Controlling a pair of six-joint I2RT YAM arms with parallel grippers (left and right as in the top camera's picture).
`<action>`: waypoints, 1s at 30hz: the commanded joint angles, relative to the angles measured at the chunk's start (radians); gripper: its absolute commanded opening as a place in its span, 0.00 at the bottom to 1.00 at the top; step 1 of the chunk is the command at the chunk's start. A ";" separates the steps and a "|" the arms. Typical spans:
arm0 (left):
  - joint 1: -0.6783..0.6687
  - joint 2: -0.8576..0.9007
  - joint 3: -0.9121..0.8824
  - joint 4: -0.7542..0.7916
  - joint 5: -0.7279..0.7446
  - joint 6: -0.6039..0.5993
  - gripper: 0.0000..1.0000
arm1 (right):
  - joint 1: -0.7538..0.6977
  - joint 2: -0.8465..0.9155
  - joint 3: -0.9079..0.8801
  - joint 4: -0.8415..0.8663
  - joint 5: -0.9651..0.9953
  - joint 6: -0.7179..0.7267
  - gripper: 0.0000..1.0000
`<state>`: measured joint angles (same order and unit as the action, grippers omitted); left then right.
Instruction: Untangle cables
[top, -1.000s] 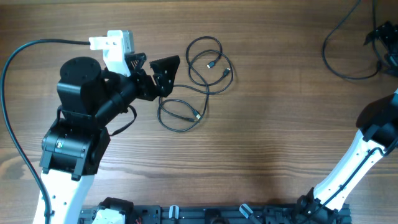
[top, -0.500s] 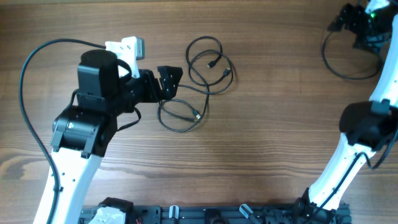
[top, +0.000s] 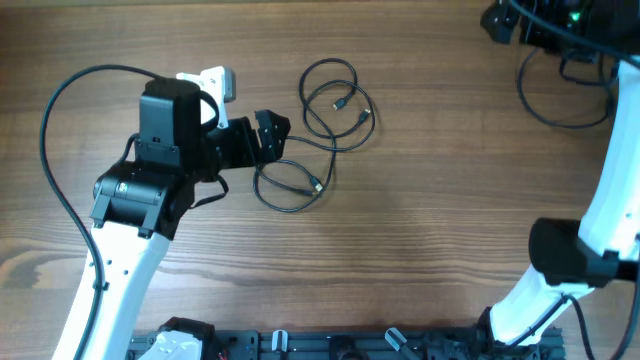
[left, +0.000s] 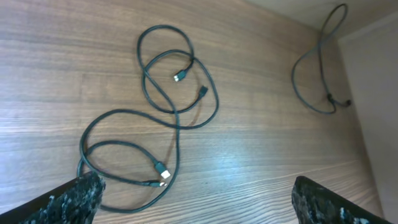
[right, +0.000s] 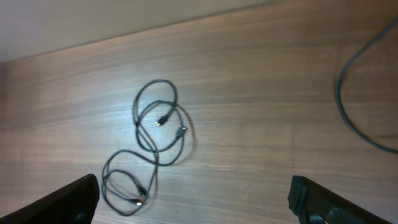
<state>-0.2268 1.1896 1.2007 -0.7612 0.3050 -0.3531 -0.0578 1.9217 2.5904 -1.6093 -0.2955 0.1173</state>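
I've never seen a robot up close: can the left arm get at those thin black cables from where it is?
Probably yes: the left arm has its jaws open well above the cables, with nothing lying between.

The thin black cables (top: 318, 140) lie flat on the wooden desk (top: 440, 200) in overlapping loops, upper rings crossing into a lower coil, small plugs resting inside.
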 joint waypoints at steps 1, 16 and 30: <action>0.006 0.002 0.010 -0.022 -0.057 0.009 0.99 | 0.026 -0.078 0.001 0.000 -0.017 -0.012 1.00; 0.006 0.002 0.010 -0.025 -0.064 0.010 0.99 | 0.039 -0.114 0.001 0.000 -0.016 -0.131 1.00; 0.006 0.002 0.010 -0.037 -0.064 0.010 1.00 | 0.039 -0.233 0.001 0.000 -0.065 -0.195 1.00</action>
<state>-0.2268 1.1896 1.2007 -0.7979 0.2546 -0.3531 -0.0269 1.7378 2.5904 -1.6096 -0.3450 -0.0116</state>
